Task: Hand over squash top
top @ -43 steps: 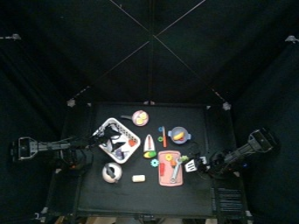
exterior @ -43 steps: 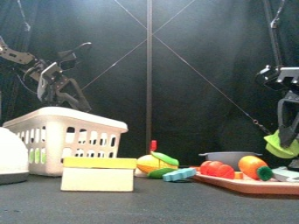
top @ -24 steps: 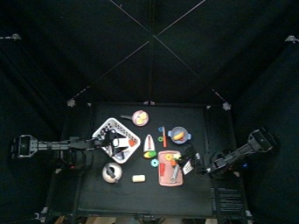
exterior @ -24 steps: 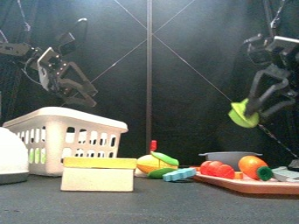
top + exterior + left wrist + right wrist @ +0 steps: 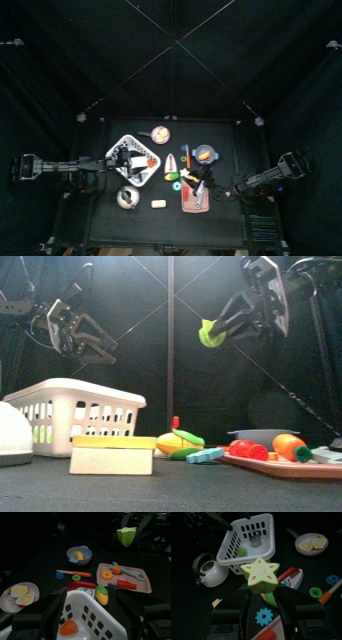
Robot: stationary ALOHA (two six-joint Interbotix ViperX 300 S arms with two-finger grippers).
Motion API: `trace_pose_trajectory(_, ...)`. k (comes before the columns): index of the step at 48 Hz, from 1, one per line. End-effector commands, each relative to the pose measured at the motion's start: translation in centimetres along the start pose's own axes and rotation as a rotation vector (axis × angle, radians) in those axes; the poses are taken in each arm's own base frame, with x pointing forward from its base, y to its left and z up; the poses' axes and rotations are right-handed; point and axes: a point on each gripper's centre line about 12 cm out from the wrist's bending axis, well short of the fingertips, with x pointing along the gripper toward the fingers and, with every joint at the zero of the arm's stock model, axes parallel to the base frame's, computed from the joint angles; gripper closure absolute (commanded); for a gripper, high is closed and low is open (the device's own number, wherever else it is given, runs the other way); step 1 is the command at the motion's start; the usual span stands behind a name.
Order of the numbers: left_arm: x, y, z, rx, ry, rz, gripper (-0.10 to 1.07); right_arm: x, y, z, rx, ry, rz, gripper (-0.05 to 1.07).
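The squash top [image 5: 261, 575] is a green piece with a pale star-shaped cut face. My right gripper [image 5: 262, 588] is shut on it and holds it high above the table's middle. In the front view, the squash top [image 5: 210, 333] hangs at the tip of the right gripper [image 5: 222, 328]. It also shows in the left wrist view [image 5: 126, 535], far ahead. My left gripper [image 5: 88, 340] is open and empty, raised above the white basket [image 5: 74, 406]. In the left wrist view, the left gripper [image 5: 91, 618] straddles the basket [image 5: 87, 609]. The two grippers are apart.
A pink tray [image 5: 128, 579] holds several toy vegetables and a wrench. A blue bowl [image 5: 80, 554], a pan with eggs [image 5: 19, 594], a yellow-green corn cob [image 5: 181, 441], a yellow block [image 5: 114, 454] and a kettle [image 5: 208, 569] lie around the table.
My right gripper has risen and swung left towards the table's middle, carrying the squash top. My left gripper has shifted slightly and stays open above the basket.
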Motion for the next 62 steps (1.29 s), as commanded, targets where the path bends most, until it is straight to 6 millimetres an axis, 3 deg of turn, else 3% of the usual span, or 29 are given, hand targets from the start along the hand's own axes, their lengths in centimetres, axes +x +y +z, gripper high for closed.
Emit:
trace_pose_trajectory(1,0.3,-1.6,1.7,0.075,-0.068,-0.074,-0.01,1.2,1.6,0.5,-0.094,-0.037,0.055,0.40)
trace_pose_trajectory(9,0.3,-4.0,2.3,0.186,-0.122,-0.189,-0.01,2.6,3.4,-0.4,-0.247,-0.070,0.120,0.40)
trace_pose_trajectory(19,1.3,-5.2,2.8,0.208,-0.139,-0.233,-0.01,3.7,4.9,0.6,-0.318,-0.157,0.128,0.40)
trace_pose_trajectory(34,5.3,-6.2,3.9,0.154,-0.143,-0.233,-0.01,4.3,4.2,1.7,-0.284,-0.236,0.027,0.40)
trace_pose_trajectory(62,7.2,-6.4,4.2,0.110,-0.220,-0.222,-0.01,4.5,3.8,1.6,-0.255,-0.236,-0.012,0.40)
